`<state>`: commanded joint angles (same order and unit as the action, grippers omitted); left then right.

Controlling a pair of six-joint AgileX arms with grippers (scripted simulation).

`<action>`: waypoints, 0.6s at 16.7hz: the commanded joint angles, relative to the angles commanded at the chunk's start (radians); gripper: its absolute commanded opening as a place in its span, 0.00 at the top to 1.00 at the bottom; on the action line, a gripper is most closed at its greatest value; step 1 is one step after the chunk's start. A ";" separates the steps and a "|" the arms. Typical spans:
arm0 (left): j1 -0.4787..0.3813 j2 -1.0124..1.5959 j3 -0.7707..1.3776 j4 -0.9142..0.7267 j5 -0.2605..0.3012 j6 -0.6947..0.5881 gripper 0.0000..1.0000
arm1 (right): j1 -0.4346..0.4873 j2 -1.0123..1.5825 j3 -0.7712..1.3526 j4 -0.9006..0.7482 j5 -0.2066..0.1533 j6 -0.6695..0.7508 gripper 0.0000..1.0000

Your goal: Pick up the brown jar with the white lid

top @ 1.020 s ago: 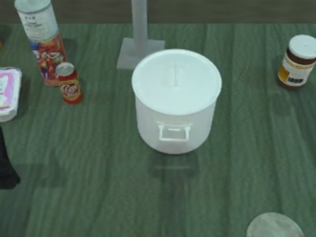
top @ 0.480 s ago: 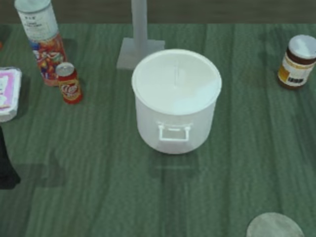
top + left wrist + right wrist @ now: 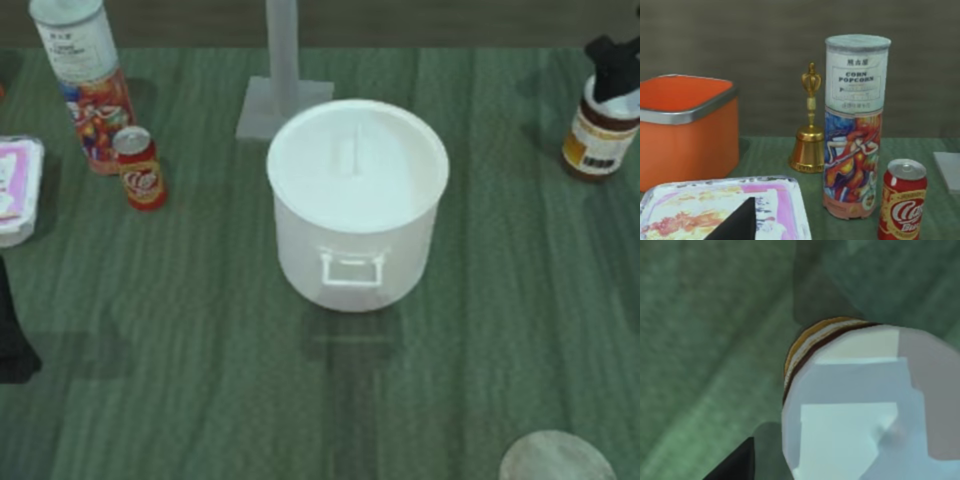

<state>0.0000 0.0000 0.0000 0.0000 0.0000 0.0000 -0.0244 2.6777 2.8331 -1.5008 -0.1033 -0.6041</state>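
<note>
Hovering: right gripper (image 3: pixel 612 62) over brown jar (image 3: pixel 597 135); left arm (image 3: pixel 12 345) parked

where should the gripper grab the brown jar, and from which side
Probably from above, across the white lid of the jar. The jar stands upright on the table's right side with bare table around it, and its round lid offers two opposite sides to pinch. The right gripper is already over the lid; the left arm is parked at the left edge.

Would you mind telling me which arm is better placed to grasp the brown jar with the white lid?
Right. The right gripper is directly over the brown jar with the white lid at the table's far right; the left arm sits at the left edge.
</note>
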 joint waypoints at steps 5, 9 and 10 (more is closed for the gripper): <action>0.000 0.000 0.000 0.000 0.000 0.000 0.00 | 0.004 0.081 0.068 -0.046 -0.006 -0.019 0.00; 0.000 0.000 0.000 0.000 0.000 0.000 0.00 | -0.002 0.086 0.066 -0.044 -0.005 -0.018 0.00; 0.000 0.000 0.000 0.000 0.000 0.000 0.00 | -0.001 0.089 0.069 -0.044 -0.005 -0.019 0.00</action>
<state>0.0000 0.0000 0.0000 0.0000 0.0000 0.0000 -0.0258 2.7662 2.9019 -1.5452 -0.1079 -0.6229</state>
